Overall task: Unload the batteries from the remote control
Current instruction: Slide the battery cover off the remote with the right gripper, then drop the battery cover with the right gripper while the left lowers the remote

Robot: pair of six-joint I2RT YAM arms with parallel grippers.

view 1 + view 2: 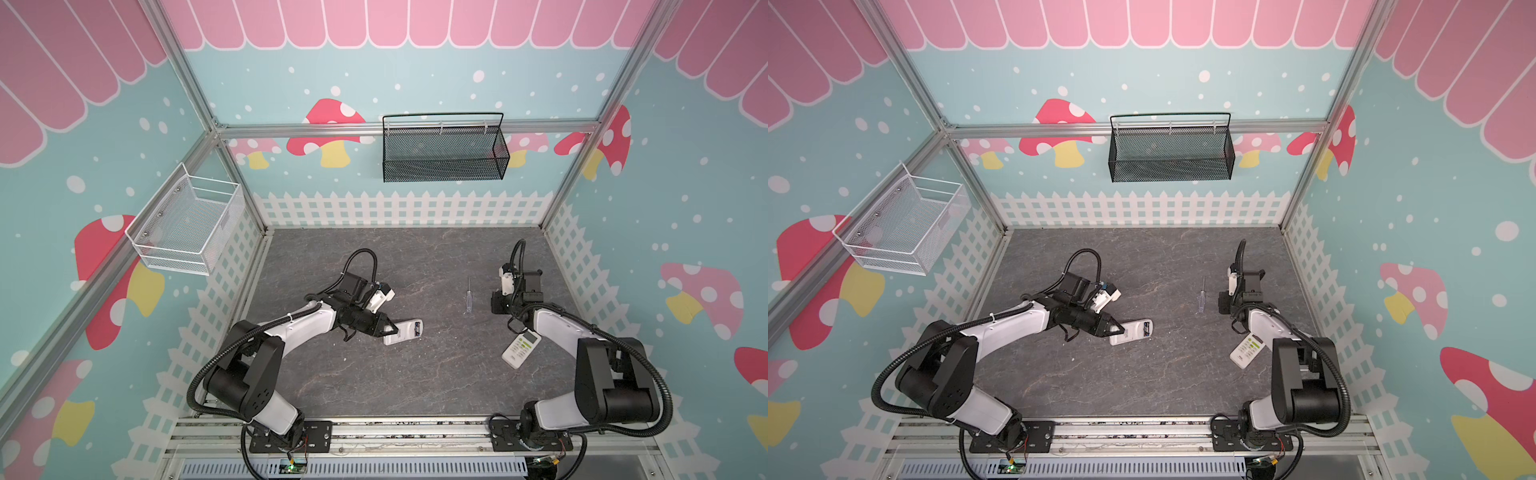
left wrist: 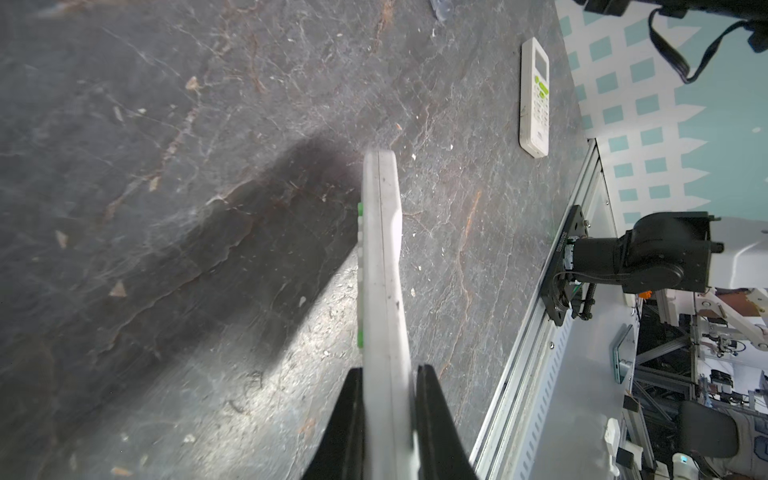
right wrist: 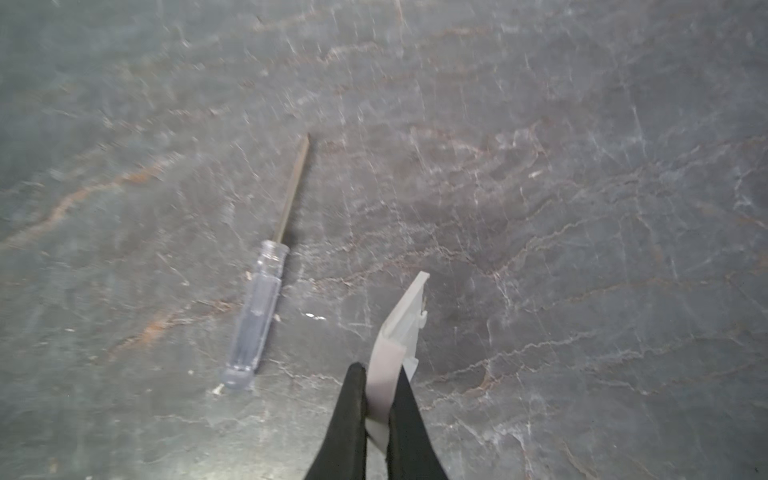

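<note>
a: what lies closest to the arm bases?
b: a white rectangular remote with green buttons and a small display point(image 1: 520, 348). it lies face up and free on the dark grey stone-patterned worktop point(image 1: 374, 374), close to the right arm.
a: and the left end effector?
b: the left end effector point(image 2: 388, 374) is pinching a second white plastic remote control point(image 2: 382, 270) by one short end, with its black fingers pressed on the two broad faces. in both top views the back of this remote faces up and it reaches toward the middle of the worktop. i cannot tell whether its free end touches the surface.
a: where are the batteries?
b: the dark batteries point(image 1: 417, 329) sit in the uncovered compartment at the free end of that held remote, away from the fingers. they are too small to count.
a: what is further out?
b: a screwdriver with a clear plastic handle and a thin metal shaft point(image 3: 266, 286) lies flat on the worktop, its shaft pointing toward the back wall. just beside it, and apart from it, the right end effector point(image 3: 378, 376) points down, clamped on a thin pale grey plastic cover panel point(image 3: 405, 320).
a: and at the back?
b: a white wire mesh basket point(image 1: 187, 226) hangs on the left wall, and a black mesh basket point(image 1: 444, 151) hangs on the rear rail.
</note>
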